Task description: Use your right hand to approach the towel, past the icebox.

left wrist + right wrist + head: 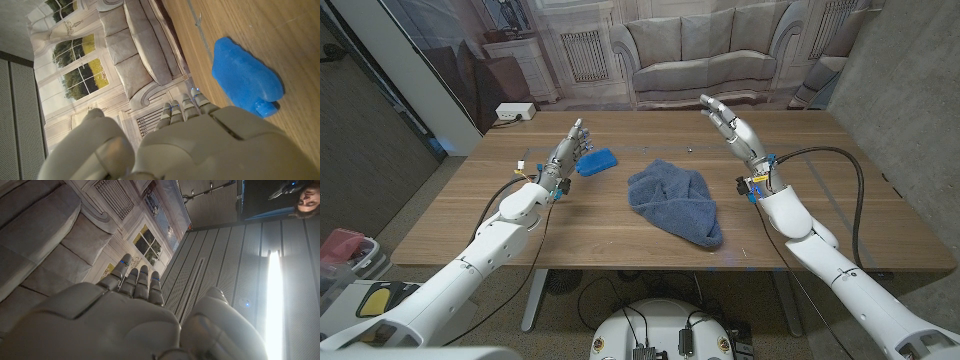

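The right hand [728, 122] is hovering with fingers spread above the tabletop [840, 200], beyond the crumpled blue towel [675, 200]. The left hand [570, 150] is holding nothing, fingers apart, beside the blue icebox [596, 161].

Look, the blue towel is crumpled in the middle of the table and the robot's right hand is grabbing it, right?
Not quite. The towel is blue and crumpled mid-table, but the right hand isn't grabbing it. The head view shows that hand raised beyond the towel with its fingers spread, holding nothing.
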`<state>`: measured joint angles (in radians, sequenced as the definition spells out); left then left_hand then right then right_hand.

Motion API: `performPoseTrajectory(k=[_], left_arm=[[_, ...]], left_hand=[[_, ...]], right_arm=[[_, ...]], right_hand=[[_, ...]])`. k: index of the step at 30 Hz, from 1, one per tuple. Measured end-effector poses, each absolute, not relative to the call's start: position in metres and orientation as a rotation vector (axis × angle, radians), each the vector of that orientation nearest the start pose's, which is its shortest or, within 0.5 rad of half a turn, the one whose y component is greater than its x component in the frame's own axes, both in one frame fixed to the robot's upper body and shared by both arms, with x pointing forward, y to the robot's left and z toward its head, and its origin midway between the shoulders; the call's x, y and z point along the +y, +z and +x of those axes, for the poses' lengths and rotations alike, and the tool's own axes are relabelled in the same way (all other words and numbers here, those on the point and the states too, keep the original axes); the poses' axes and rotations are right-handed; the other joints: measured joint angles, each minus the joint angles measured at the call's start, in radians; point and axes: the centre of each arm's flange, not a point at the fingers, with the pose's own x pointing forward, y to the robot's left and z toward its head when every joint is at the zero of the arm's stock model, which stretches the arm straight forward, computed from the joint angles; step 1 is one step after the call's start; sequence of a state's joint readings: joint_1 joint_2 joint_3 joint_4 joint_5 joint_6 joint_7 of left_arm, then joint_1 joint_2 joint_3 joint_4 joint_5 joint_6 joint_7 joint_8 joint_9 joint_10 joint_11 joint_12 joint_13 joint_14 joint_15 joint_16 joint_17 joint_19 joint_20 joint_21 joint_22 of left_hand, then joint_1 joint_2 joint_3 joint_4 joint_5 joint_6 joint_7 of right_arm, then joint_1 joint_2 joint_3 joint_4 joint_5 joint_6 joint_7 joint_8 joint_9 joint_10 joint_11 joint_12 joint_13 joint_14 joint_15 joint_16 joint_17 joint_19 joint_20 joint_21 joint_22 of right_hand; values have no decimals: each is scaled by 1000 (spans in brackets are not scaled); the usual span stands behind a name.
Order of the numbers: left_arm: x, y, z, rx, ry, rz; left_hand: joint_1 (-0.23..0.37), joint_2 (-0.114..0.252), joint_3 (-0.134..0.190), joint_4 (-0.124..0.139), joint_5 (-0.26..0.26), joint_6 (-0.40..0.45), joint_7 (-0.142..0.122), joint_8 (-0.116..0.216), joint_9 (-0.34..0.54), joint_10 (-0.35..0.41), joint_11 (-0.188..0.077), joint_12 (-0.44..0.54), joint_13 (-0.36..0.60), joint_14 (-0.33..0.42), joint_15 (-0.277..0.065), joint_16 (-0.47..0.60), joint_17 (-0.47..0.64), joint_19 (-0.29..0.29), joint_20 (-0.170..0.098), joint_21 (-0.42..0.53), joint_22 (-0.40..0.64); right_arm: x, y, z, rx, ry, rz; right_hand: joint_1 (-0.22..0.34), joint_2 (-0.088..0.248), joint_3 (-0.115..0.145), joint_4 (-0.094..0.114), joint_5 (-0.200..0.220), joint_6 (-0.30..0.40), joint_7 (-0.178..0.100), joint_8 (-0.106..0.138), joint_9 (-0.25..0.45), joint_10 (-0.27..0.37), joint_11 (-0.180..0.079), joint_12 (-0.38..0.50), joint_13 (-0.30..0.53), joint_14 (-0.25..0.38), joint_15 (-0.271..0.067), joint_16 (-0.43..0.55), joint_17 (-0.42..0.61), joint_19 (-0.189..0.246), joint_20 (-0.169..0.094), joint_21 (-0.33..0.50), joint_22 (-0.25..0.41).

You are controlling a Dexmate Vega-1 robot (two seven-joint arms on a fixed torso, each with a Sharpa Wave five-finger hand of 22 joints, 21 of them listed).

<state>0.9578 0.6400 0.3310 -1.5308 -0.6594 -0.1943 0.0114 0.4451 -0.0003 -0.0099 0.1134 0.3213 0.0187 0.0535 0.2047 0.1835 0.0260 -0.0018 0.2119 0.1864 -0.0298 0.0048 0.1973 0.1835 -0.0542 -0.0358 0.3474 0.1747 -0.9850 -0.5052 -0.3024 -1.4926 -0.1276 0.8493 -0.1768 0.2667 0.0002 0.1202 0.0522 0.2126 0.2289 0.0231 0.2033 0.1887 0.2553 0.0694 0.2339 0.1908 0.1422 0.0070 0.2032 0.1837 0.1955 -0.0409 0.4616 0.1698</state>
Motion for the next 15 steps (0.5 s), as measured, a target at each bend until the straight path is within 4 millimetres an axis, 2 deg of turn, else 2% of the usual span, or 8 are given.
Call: performPoseTrajectory(k=[15], left_arm=[[302,-25,607,-584,-220,29]], left_hand=[[-5,5,-8,0,-4,0,0,0,0,5,-5,0,0,0,0,0,0,0,0,0,0]], right_arm=[[-205,4,526,-1297,236,-601]], right_hand=[[0,0,0,0,0,0,0,0,0,0,0,0,0,11,0,0,0,0,0,-9,0]])
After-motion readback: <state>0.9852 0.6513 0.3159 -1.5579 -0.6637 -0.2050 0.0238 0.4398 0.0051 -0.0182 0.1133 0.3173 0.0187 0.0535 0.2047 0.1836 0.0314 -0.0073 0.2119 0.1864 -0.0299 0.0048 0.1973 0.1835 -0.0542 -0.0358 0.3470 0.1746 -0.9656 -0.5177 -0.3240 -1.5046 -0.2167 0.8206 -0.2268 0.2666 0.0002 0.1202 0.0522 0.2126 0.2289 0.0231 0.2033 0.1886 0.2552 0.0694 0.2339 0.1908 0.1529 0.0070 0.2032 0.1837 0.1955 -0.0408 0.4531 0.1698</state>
